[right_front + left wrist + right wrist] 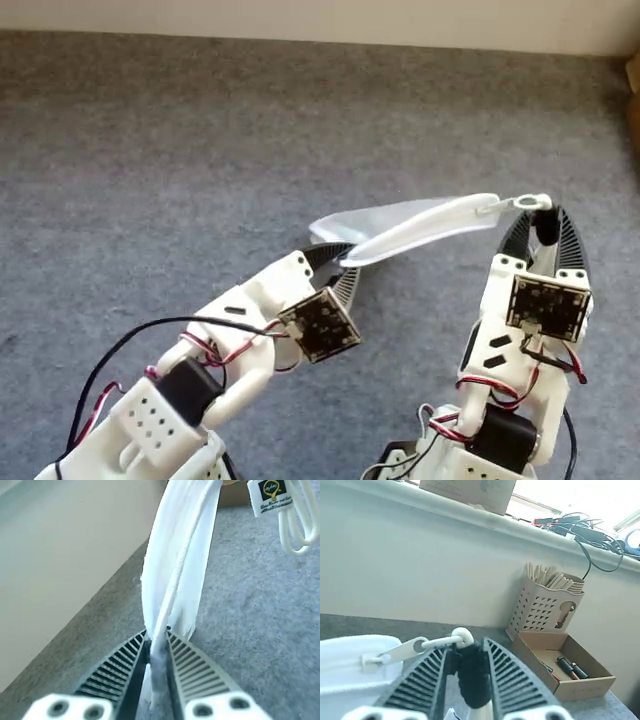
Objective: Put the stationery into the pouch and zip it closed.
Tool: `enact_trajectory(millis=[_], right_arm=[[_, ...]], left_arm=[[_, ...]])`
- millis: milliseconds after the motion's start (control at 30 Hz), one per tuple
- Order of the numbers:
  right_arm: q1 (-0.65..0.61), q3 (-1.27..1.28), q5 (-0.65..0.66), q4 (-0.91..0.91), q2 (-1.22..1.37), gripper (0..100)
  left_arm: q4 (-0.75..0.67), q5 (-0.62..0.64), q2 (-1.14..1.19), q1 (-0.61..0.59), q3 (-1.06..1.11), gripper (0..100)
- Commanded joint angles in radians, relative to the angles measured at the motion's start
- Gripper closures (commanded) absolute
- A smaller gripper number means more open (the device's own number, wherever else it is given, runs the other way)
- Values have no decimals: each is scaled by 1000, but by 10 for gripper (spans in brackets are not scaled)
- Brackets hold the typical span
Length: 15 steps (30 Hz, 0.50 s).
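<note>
A white, semi-clear pouch (420,228) hangs stretched between my two grippers above the grey table (150,150). My left gripper (338,262) is shut on the pouch's near end, and the left wrist view shows the fabric (175,570) pinched between its ribbed fingers (192,667). My right gripper (545,218) is shut on a black piece (472,672) tied to the zipper pull (407,649) at the pouch's other end. The slider (368,658) sits at that end of the pouch (350,667). A label tag (272,495) and a white cord loop (297,525) dangle from the pouch. No loose stationery lies on the table.
On the table by the wall stand a beige holder of wooden sticks (547,605) and an open cardboard box (565,665) with pens inside. A brown object (633,90) shows at the high view's right edge. Grey carpet surrounds both arms.
</note>
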Motion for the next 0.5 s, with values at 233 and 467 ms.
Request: enact_trajectory(millis=[233,467], right_arm=[[90,-19,-2,-67,-8,993],[90,-18,-2,-65,-8,993]], left_arm=[[83,12,-120,-68,22,994],[83,12,-120,-70,25,994]])
